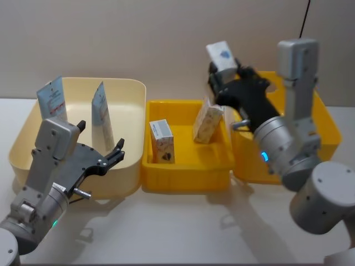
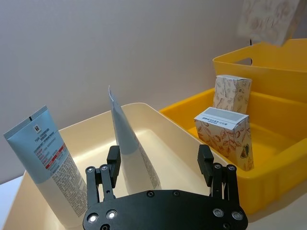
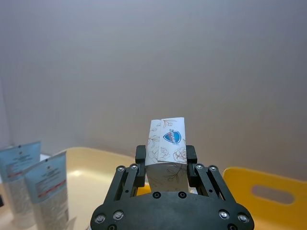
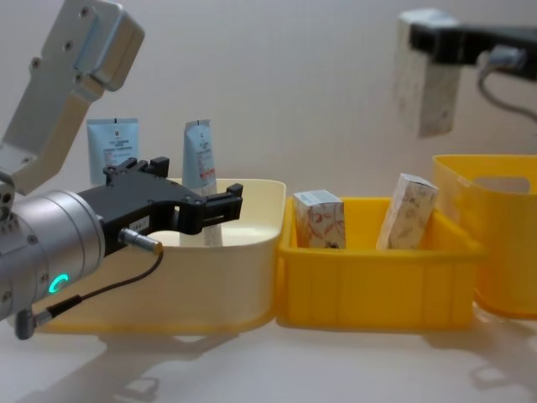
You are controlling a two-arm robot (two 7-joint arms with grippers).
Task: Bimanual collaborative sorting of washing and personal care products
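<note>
The counter (image 1: 166, 233) is carrying three bins in a row. A wide cream bin (image 1: 128, 172) is sitting on the robot's left, a low middle yellow bin (image 1: 186, 176) is touching it, and a taller right yellow bin (image 1: 331, 130) is standing just beside that. The row appears to be giving each kind of product its own place, tubes on the cream side and cartons on the yellow.

The right tool (image 1: 224, 71) is hanging high above the meeting of the two yellow bins. Its jaws are clamped on a third carton (image 1: 221, 55), gripping it by the sides so the printed end is sticking out past the fingers. That height is probably meant to clear every bin wall on the way to a drop. The left tool (image 1: 101, 136) is hovering over the front of the cream bin with its jaws apart and nothing between them. It is pointing toward the nearer tube, so it may be lining up on it or simply waiting.

Two light-blue tubes (image 1: 51, 100) are standing upright inside the cream bin, one at the back-left corner and one nearer the middle. Two floral cartons (image 1: 162, 141) are sitting in the middle yellow bin, the left one upright and the other tilting toward the bin's right wall.
</note>
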